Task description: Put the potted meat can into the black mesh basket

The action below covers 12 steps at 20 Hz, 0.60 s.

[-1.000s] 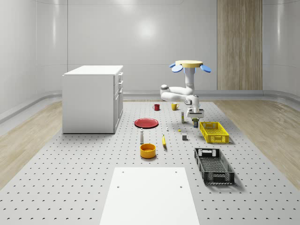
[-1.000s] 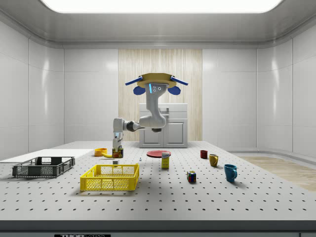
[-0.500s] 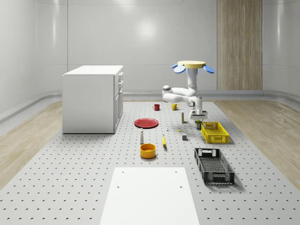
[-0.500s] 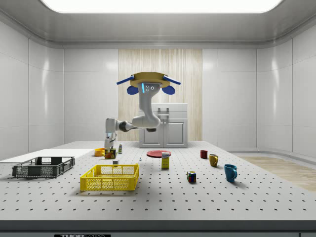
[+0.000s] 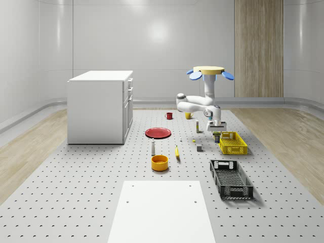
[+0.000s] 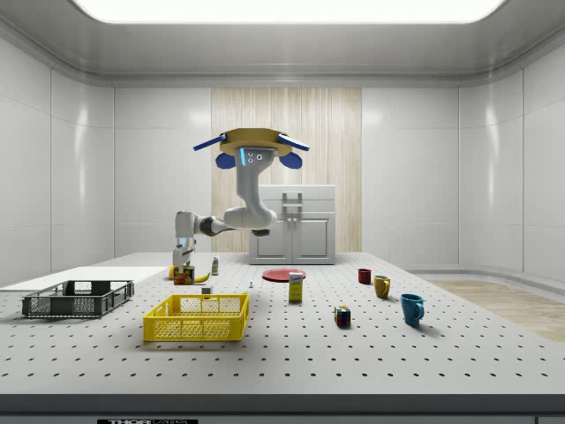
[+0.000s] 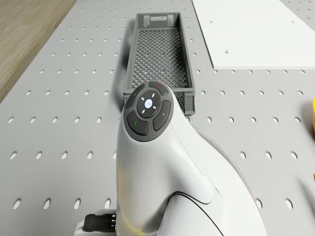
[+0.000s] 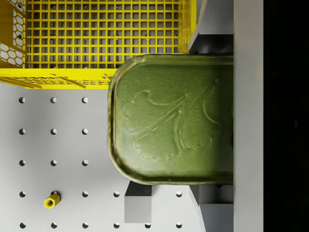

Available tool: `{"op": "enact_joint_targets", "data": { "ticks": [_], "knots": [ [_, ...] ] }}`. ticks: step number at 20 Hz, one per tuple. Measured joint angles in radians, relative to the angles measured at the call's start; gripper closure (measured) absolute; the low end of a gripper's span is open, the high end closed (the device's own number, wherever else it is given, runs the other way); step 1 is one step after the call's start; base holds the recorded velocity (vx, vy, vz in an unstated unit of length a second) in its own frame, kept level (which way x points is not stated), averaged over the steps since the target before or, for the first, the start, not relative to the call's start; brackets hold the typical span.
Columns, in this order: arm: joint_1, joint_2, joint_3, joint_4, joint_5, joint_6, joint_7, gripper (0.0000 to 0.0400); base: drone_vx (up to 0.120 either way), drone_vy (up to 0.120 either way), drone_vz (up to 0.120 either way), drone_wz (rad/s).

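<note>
The potted meat can (image 5: 216, 137) hangs just above the table, held in my gripper (image 5: 216, 133), which is shut on it. In the side view the can (image 6: 184, 276) and gripper (image 6: 183, 269) hang behind the yellow basket (image 6: 196, 316). The wrist view has the can's green embossed lid (image 8: 174, 121) between both fingers (image 8: 248, 96), beside a corner of the yellow basket (image 8: 96, 43). The drone (image 5: 210, 71) hovers over the table behind the yellow basket (image 5: 233, 143). The black mesh basket (image 5: 231, 179) lies nearer the table's front; its mesh floor (image 7: 158, 49) lies beyond my arm (image 7: 162, 167).
A white cabinet (image 5: 100, 106) stands at the whole-scene view's left. A red plate (image 5: 158, 132), an orange bowl (image 5: 159, 162), a banana (image 5: 177, 152) and mugs (image 5: 169, 115) dot the middle of the table. A white slab (image 5: 161, 210) covers the front. A small grey cube (image 8: 137, 209) sits below the can.
The drone and arm have carried the can toward the whole-scene view's right and front, which is the side view's left, closer to the black basket. The gripper has stayed shut on the can.
</note>
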Motion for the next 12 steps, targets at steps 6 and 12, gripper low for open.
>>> {"op": "enact_joint_targets", "data": {
  "ticks": [6, 12],
  "knots": [
    [-0.001, -0.003, 0.0, 0.0, 0.001, 0.003, 0.0, 0.0108, 0.12, 0.0, 0.0, 0.0],
    [-0.001, -0.006, 0.001, 0.0, 0.002, 0.005, 0.001, 0.0108, 0.12, 0.033, 0.0, 0.0]
  ]
}}
